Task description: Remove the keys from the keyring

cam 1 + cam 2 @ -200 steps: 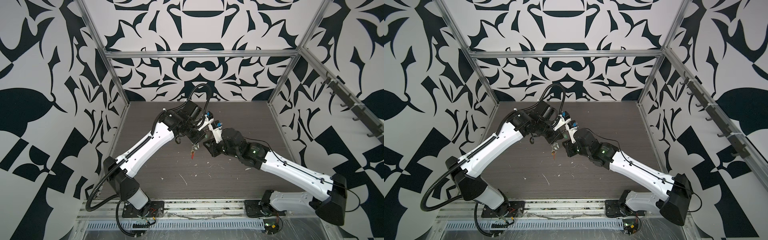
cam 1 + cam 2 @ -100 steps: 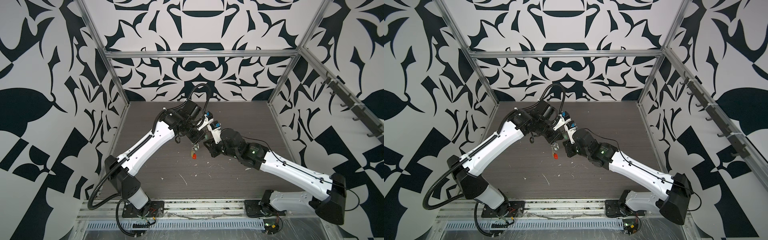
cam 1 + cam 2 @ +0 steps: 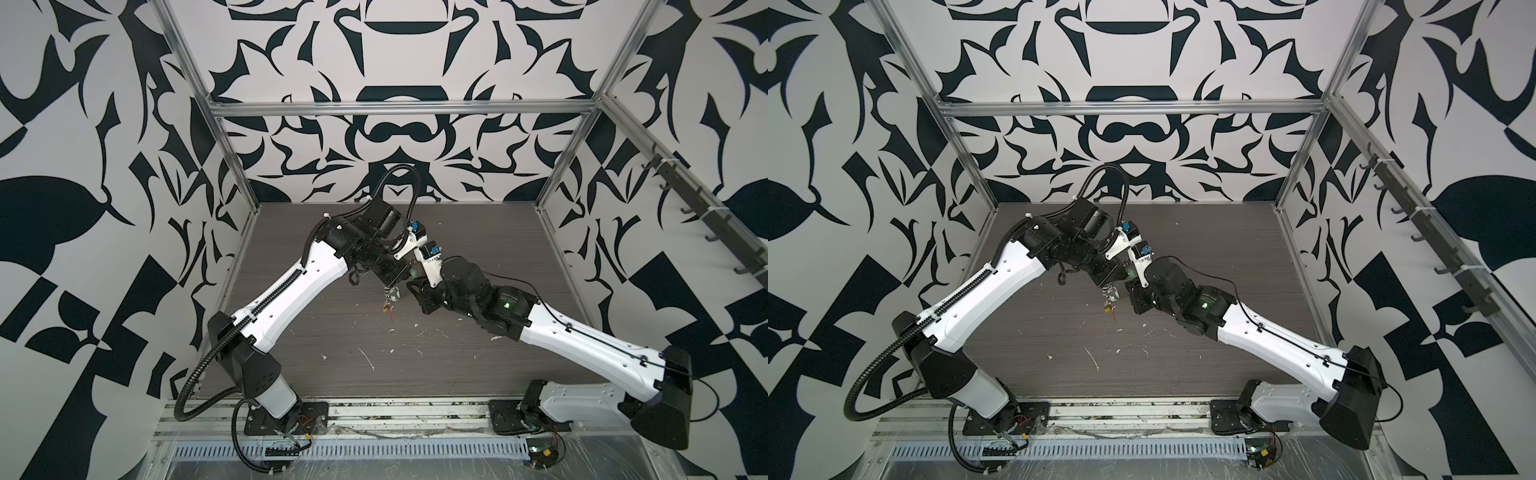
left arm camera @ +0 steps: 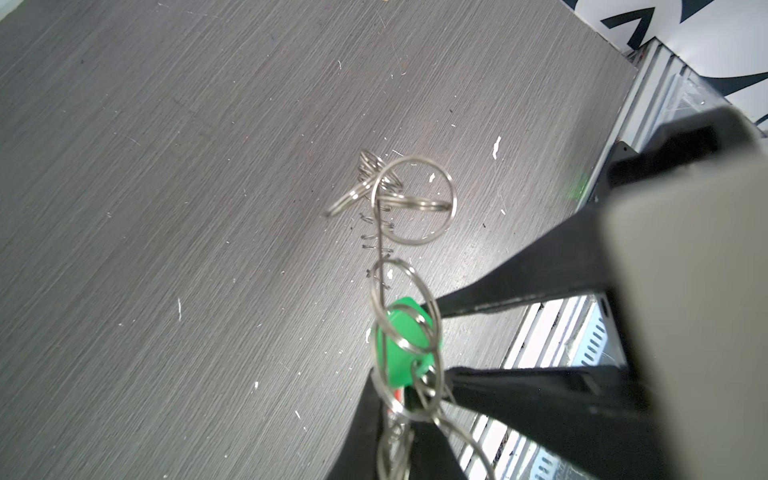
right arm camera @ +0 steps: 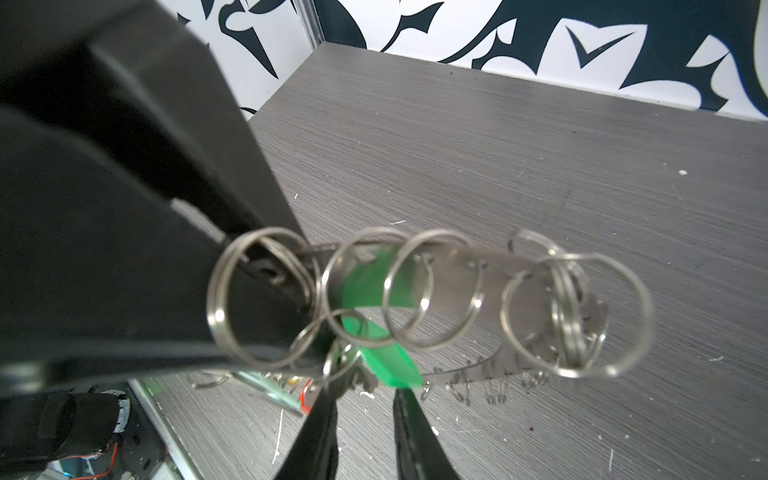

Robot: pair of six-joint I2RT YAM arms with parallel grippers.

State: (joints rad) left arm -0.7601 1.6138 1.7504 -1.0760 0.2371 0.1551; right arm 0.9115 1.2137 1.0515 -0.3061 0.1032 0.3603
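Observation:
The keyring (image 5: 498,270), a flat grey disc fringed with wire loops, hangs in mid-air over the table's middle (image 3: 390,293) (image 3: 1111,293). My left gripper (image 4: 399,436) is shut on its rim and loops. A green tag (image 5: 386,361) (image 4: 401,345) hangs from one loop. A silvery key (image 5: 266,388) and a red tag (image 3: 392,318) (image 3: 1114,316) dangle below. My right gripper (image 5: 368,384) meets the ring from the right, jaws part-way apart, fingertips (image 4: 519,286) on either side of the green tag. Whether they pinch it is hidden.
White scraps (image 3: 368,359) lie scattered on the dark wood-grain table (image 3: 478,365). Aluminium frame posts (image 3: 232,166) and patterned walls close in the back and sides. A slotted rail (image 3: 345,449) runs along the front, past both arm bases.
Both arms have stayed almost still. The dangling red tag has swung slightly down and to the right.

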